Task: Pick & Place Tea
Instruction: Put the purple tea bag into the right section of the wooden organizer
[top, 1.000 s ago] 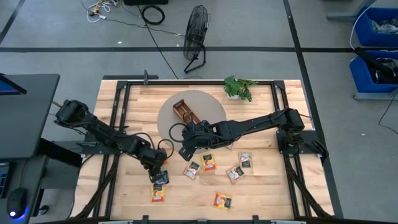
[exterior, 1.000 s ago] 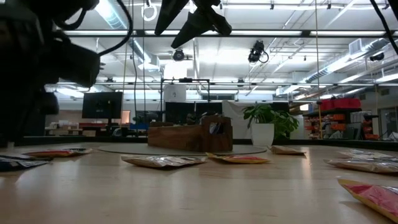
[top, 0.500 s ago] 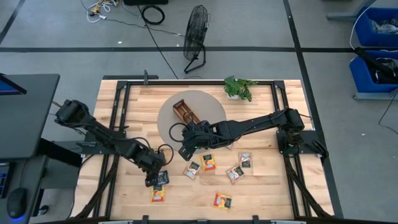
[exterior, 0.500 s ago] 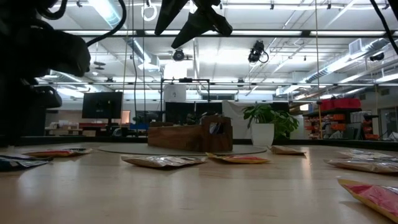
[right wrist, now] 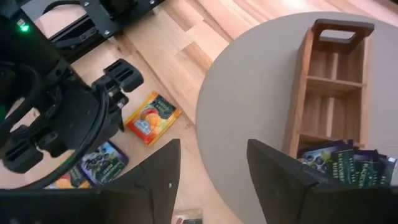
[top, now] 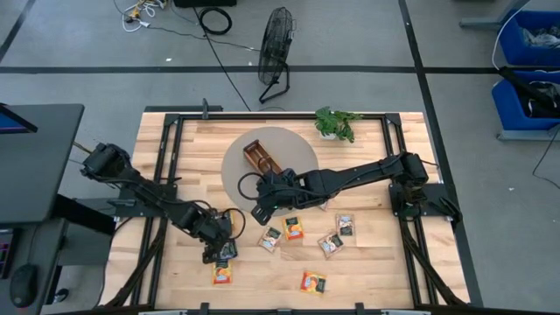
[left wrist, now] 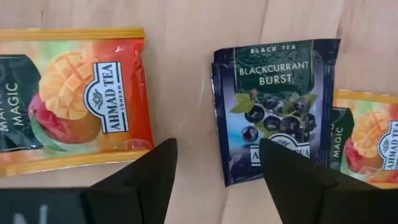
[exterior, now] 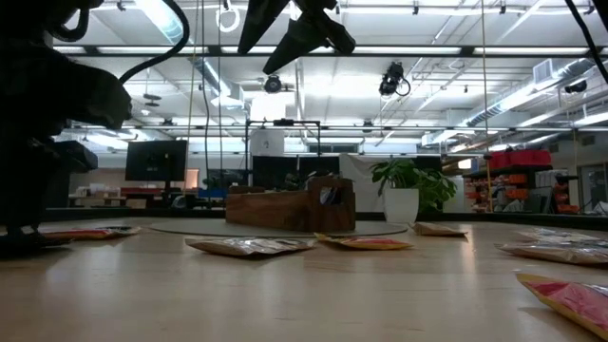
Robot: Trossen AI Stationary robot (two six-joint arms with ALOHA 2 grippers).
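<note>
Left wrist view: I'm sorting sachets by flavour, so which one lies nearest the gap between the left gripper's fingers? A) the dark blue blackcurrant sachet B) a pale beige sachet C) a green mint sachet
A: the dark blue blackcurrant sachet lies just past the open left gripper, beside a mango sachet.

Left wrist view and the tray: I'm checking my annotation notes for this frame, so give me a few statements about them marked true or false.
1. The left gripper is open over the bare table, holding nothing. True.
2. The dark blue sachet reads "Blackcurrant Burst". True.
3. The mango sachet lies on top of the blue one. False: they lie apart, with bare wood between them.
4. The wooden tray is empty. False: dark sachets fill one end compartment.
5. The right gripper grips a sachet. False: it is open above the round mat.
</note>
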